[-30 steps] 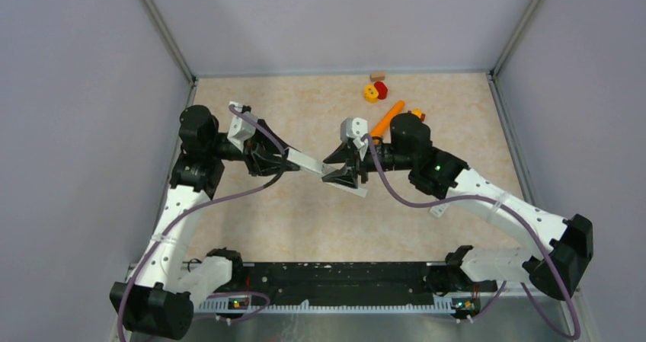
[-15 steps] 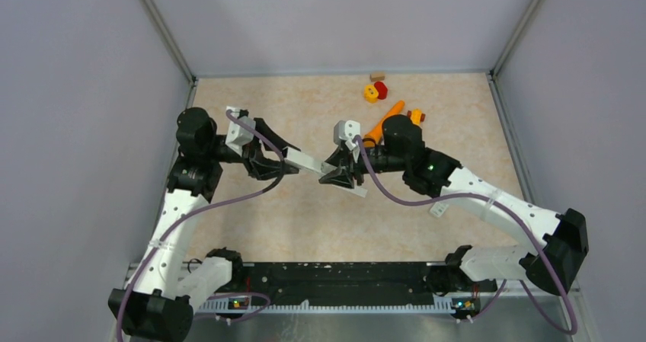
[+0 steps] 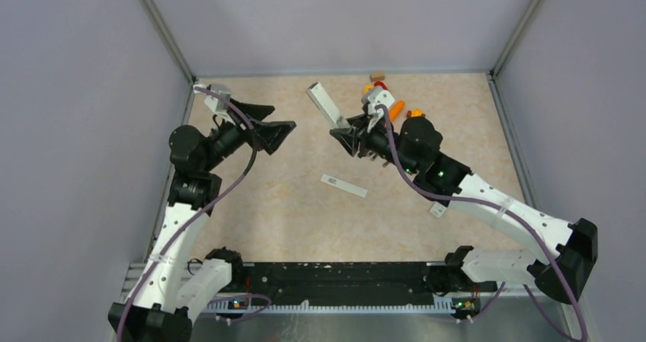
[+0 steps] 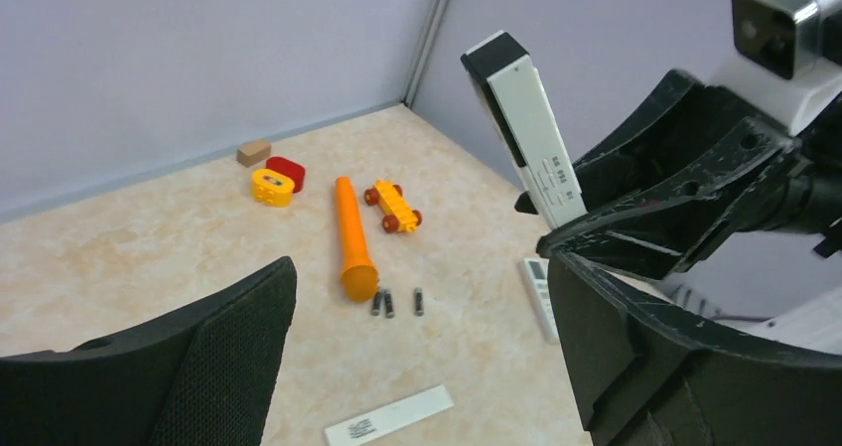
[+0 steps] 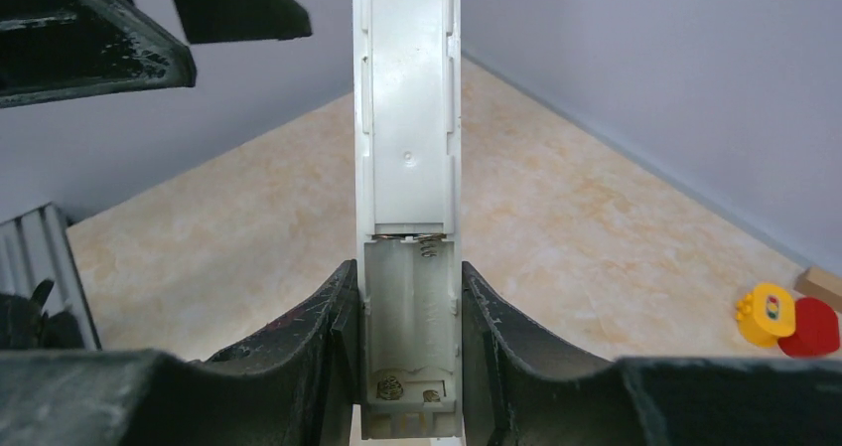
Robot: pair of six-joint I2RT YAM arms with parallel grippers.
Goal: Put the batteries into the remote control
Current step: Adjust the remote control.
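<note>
Clasping the remote control point(image 5: 407, 118), right end effector point(image 5: 407, 297); left end effector point(image 3: 278, 119) spread wide.

A robot lab test cell: plain grey partition walls point(image 3: 343, 22) enclose the beige surface point(image 3: 289, 220) on three sides.

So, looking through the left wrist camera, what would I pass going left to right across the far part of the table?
A small brown block → orange carrot → little yellow toy car → long white remote, held up in the air.
</note>
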